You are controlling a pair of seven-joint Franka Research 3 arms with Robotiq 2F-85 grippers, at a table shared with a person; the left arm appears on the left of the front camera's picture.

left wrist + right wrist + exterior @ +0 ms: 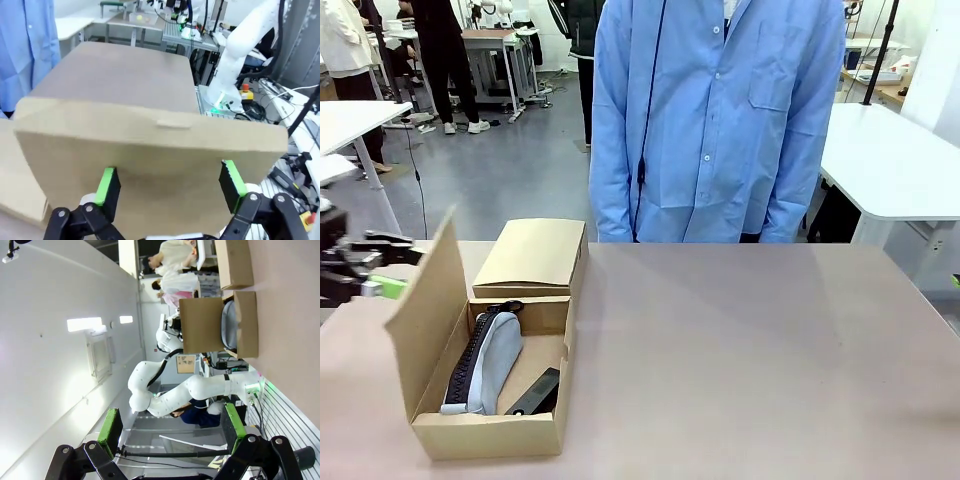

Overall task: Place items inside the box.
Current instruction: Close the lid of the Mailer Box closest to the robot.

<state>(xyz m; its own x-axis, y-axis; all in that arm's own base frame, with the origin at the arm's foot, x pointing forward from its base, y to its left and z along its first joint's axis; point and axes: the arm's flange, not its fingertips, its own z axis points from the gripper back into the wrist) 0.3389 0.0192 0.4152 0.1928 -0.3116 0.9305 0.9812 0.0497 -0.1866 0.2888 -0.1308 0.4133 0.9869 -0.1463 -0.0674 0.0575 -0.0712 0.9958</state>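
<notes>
Box (pixel 490 425) holds grey pouch (pixel 492 365) | left tool (pixel 170 182) spread | right tool (pixel 170 427) spread

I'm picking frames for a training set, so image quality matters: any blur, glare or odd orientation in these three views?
Front view: evenly lit, but left gripper and box flap motion-blurred, soft shadow inside the box. Left wrist view: the cardboard flap fills the near field, slightly soft, wide-angle bowing at its edges. Right wrist view: rolled sideways, table running up the right side, bright ceiling lights glaring.
</notes>
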